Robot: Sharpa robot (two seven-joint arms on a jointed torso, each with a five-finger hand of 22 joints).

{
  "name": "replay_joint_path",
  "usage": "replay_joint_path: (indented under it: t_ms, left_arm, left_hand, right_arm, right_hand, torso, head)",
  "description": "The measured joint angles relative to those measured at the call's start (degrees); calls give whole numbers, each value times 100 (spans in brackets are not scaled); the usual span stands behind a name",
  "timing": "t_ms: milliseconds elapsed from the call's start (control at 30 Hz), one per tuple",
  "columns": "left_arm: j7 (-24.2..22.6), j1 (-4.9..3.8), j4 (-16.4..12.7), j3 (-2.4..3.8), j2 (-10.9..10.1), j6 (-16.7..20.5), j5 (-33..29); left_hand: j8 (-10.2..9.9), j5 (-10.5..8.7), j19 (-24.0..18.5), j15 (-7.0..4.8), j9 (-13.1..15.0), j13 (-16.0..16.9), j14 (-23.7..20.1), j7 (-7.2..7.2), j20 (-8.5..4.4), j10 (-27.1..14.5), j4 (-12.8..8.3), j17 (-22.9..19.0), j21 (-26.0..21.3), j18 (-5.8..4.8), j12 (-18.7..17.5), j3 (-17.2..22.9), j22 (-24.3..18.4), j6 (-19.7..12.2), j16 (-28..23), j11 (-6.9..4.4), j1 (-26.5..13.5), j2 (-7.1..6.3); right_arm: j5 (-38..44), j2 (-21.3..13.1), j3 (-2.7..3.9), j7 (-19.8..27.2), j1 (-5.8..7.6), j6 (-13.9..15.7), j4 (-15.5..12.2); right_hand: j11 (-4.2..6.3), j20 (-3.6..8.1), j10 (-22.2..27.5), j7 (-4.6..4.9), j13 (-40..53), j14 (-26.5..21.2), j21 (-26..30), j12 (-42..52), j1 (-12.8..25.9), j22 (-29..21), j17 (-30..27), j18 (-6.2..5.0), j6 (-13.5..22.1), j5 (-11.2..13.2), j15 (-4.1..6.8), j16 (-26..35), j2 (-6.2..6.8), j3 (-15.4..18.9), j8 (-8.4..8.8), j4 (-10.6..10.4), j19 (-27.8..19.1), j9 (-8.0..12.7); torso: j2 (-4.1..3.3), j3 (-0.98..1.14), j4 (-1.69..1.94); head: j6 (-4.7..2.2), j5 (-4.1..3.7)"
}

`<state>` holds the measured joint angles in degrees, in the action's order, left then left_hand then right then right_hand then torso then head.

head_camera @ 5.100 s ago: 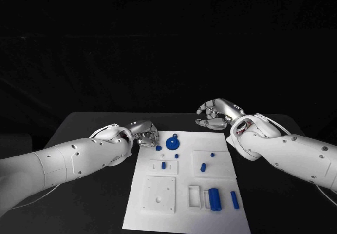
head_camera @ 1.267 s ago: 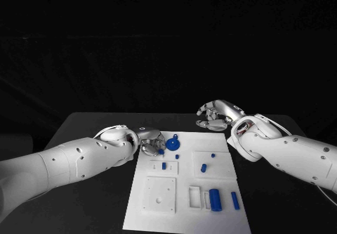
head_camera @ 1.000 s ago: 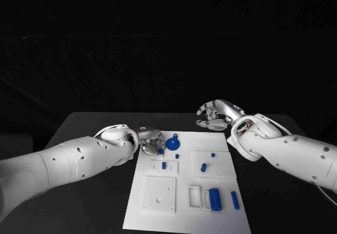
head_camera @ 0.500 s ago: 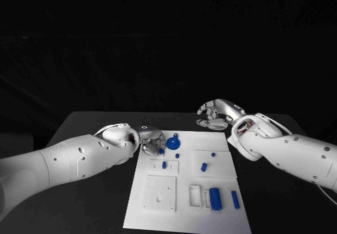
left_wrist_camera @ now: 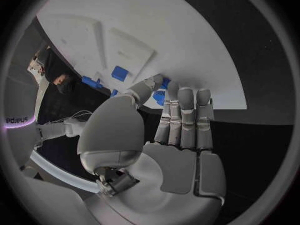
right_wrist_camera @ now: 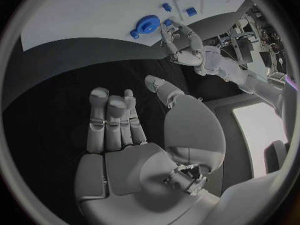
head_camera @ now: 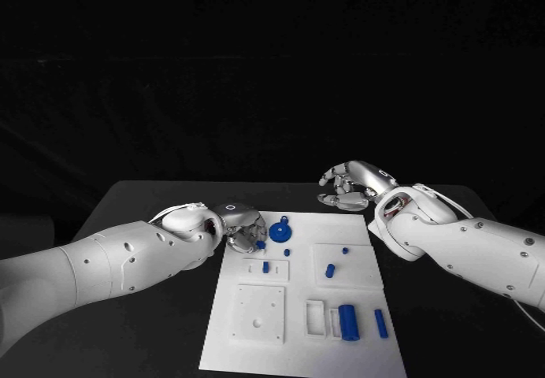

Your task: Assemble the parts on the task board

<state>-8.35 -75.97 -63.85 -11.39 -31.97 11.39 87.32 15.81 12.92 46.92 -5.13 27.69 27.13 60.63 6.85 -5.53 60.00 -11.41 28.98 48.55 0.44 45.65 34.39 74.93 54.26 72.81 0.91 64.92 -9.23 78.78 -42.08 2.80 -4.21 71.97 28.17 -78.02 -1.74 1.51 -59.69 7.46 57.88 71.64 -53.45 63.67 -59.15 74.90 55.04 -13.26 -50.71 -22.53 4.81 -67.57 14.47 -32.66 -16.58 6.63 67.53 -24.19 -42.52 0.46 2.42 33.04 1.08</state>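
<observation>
The white task board [head_camera: 298,346] lies lengthwise in the middle of the table. My left hand [head_camera: 239,228] sits at its far left edge, where the thumb and fingertips [left_wrist_camera: 181,97] pinch a small blue part [head_camera: 257,244] [left_wrist_camera: 160,97] down on the board. Just right of that hand stands a blue gear [head_camera: 279,231] [right_wrist_camera: 147,24]. My right hand [head_camera: 350,187] [right_wrist_camera: 115,120] hovers over the dark table beyond the board's far right corner, fingers apart and holding nothing.
Short blue pegs [head_camera: 265,267] [head_camera: 329,270] [head_camera: 344,250] stand mid-board. A thick blue cylinder [head_camera: 347,321] and a thin one [head_camera: 380,323] lie near the front right, beside a white recessed square [head_camera: 257,313] and a slot [head_camera: 315,316].
Over five seconds my left hand has moved right onto the board's edge and closed around the small blue part. In the last second it barely shifts. The right arm stays still.
</observation>
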Motion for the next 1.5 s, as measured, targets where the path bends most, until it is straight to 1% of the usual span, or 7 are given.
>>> replay_joint_path:
  t_ms: [400, 667, 833, 1000, 1100, 1333, 1500]
  left_arm:
    - [-42, 50, 3, -29, -58, 289, -178]
    - [-42, 62, -47, -6, -176, 401, -418]
    - [-42, 65, -117, 65, -240, 425, -673]
    - [-45, 70, -215, 213, -321, 430, -1080]
    - [-57, 70, -295, 260, -375, 433, -1340]
    - [-97, 71, -443, 337, -476, 427, -2156]
    - [-111, 71, -510, 349, -534, 397, -2827]
  left_hand:
    - [-2, 21, 9, -8, 1, -28, 29, 13, -9, 20, 23, -21, 0, 0, 0, 7, -1, 32, 0, -20, 13, 12]
    - [-4, 43, 51, -7, 1, -36, 30, 16, -9, 40, 30, -30, 0, 0, 0, 16, -1, 36, 0, 1, 30, 27]
    - [-5, 43, 50, -4, 0, -43, 33, 15, -9, 40, 30, -31, 0, 0, 0, 16, -2, 36, 0, 1, 30, 26]
    - [-11, 43, 50, -12, -5, -53, 53, 14, -9, 40, 30, -36, 0, 0, 0, 16, -2, 37, 0, 1, 30, 26]
    - [-12, 43, 50, -17, -11, -57, 59, 10, -9, 40, 30, -41, 0, -1, 0, 16, -2, 41, 0, 1, 26, 29]
    - [-26, 43, 50, -17, -15, -71, 59, 5, -9, 40, 43, -48, 0, 0, 0, 2, -2, 45, -22, 1, -9, 63]
    - [-34, 42, 71, -16, -15, -86, 60, 4, -30, 40, 43, -55, 0, 0, 0, 2, -2, 44, -22, 1, -22, 77]
  right_arm:
    - [0, 2, 0, 3, 0, 0, 0]
    - [0, 2, 0, 7, 0, 0, 0]
    - [1, 0, 0, 12, 0, 0, 0]
    - [1, -6, 0, 15, 0, 0, -16]
    - [0, -12, 0, 18, 0, -1, -19]
    - [-57, -27, 0, 24, 0, -13, -34]
    - [-163, -35, 0, 27, 0, -37, -47]
  right_hand:
    - [0, -8, 0, 3, 0, 0, 0, 0, 0, 0, 0, 0, -20, -32, 0, 0, 0, 16, 0, 16, -8, 1]
    - [0, -8, 0, 4, -5, 0, 0, 0, 0, 2, 0, 0, -25, -32, 0, 0, 0, 16, 0, 16, -9, 1]
    - [0, -9, 0, 3, -5, 0, 0, 0, 0, 5, 0, 0, -26, -32, 0, 0, 0, 16, 0, 16, -9, 1]
    - [0, -9, 0, 5, -5, 0, 0, 0, 0, 4, 0, 0, -24, -32, 0, 0, 0, 16, 0, 16, -9, 1]
    - [0, -9, 0, 15, -5, 0, 0, 0, 0, 4, 0, 0, -12, -32, 0, 0, 0, 16, 0, 16, -9, 2]
    - [0, -10, 0, 13, -5, 0, 0, 0, 0, 4, 0, 0, -10, -32, 0, 0, 0, 16, 0, 16, -10, 2]
    - [0, -10, 0, 12, -5, 0, 0, 0, 0, 3, 0, 0, -10, -32, 0, 0, 0, 16, 0, 16, -10, 2]
  torso:
    - [-1, -1, 1]
    - [-1, -1, 1]
    - [-1, -2, 0]
    - [-1, -2, 1]
    - [-1, -2, 2]
    - [1, -1, 3]
    - [2, 0, 3]
  head:
    - [-18, 3]
    - [-32, 7]
    - [-41, 5]
    - [-52, 1]
    - [-58, 1]
    - [-74, 1]
    - [-94, 7]
